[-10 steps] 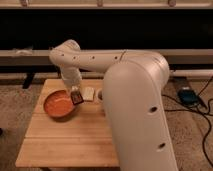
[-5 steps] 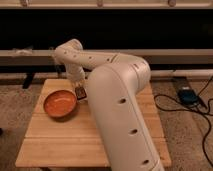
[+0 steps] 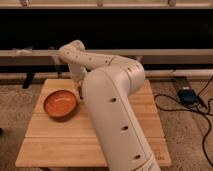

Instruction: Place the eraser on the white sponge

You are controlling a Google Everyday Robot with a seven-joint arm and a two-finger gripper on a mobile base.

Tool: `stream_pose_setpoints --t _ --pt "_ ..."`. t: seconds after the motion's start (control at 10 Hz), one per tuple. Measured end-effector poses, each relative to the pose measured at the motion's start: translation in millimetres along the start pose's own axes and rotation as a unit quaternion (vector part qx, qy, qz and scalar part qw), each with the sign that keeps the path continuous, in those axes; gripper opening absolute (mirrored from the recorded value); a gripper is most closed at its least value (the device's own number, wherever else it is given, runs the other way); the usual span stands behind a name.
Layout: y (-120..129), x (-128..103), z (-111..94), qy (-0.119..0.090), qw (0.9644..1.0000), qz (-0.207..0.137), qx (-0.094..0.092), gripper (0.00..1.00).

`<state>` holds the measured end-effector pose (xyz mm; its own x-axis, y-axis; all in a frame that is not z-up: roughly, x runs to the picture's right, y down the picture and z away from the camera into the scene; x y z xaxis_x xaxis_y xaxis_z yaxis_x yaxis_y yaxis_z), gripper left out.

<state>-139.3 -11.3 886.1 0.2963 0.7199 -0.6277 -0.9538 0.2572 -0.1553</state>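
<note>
My white arm (image 3: 107, 100) fills the middle of the camera view and reaches back over the wooden table (image 3: 60, 145). The gripper (image 3: 80, 93) hangs just right of the orange bowl (image 3: 60, 103), low over the table, mostly covered by my own arm. The eraser and the white sponge are hidden behind the arm.
The orange bowl stands on the left half of the table. A dark wall with a pale rail (image 3: 30, 53) runs behind the table. A blue box (image 3: 187, 95) with black cables lies on the carpet to the right.
My arm has swung to the left and now covers the table's middle. The pale block seen beside the gripper a second ago is now hidden.
</note>
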Motion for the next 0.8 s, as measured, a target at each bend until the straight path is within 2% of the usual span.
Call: stream_pose_setpoints --t 0.3,0.6,0.8 --pt "-13 -4 11 0.006 0.9999 0.008 0.012 0.01" --pt "-25 -11 21 0.009 0.9996 0.021 0.019 0.28" --pt "-28 -13 25 0.009 0.9995 0.025 0.020 0.51"
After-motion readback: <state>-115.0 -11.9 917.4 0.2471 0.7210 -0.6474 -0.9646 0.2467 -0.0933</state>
